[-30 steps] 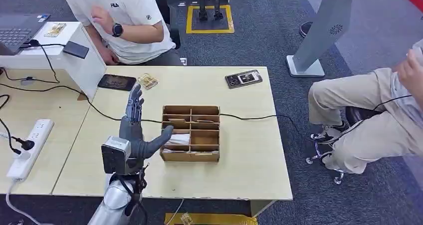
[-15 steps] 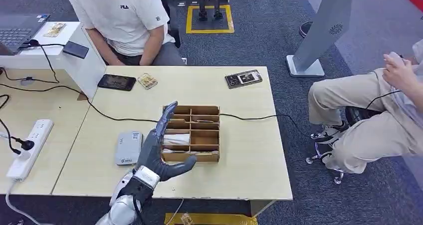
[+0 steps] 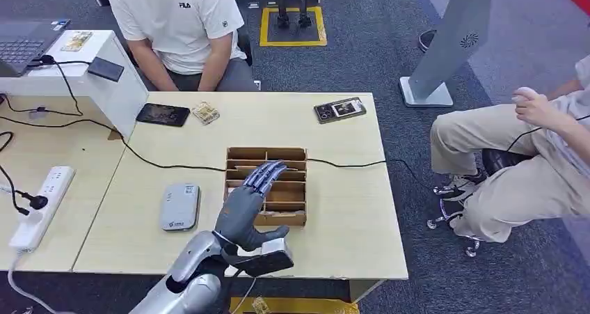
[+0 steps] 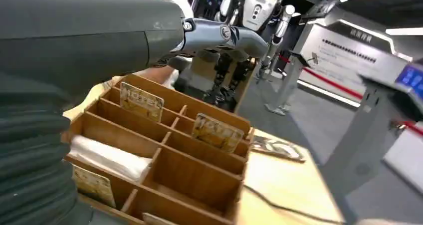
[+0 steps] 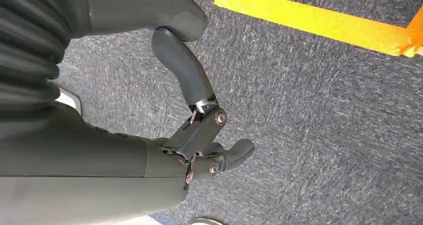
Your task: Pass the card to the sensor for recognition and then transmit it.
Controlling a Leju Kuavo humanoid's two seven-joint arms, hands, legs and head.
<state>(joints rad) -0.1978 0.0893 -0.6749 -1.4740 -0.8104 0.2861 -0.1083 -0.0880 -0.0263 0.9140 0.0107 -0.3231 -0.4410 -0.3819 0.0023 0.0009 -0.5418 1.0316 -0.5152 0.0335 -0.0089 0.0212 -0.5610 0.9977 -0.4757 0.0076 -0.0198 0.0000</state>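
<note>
My left hand (image 3: 247,206) hovers open above the front half of a wooden divider box (image 3: 296,219), fingers stretched out over its compartments and holding nothing. In the left wrist view the left hand (image 4: 100,30) reaches over the box (image 4: 199,170). Gold-printed cards stand upright in the compartments, one (image 4: 141,101) at the back, another (image 4: 217,132) beside it, a third (image 4: 92,185) near the front. A grey sensor pad (image 3: 179,206) lies flat on the table left of the box. My right hand (image 5: 199,135) hangs over carpet, fingers loosely bent, with nothing in it.
A dark phone (image 3: 163,114), a loose card (image 3: 206,113) and a black device (image 3: 339,109) lie along the table's far edge. A black cable (image 3: 348,165) crosses the table behind the box. One person sits behind the table, another at the right. A power strip (image 3: 42,206) lies at the left.
My left hand swung right from above the sensor pad to above the box, lowering and turning palm-down. The person behind the table dropped their raised arm.
</note>
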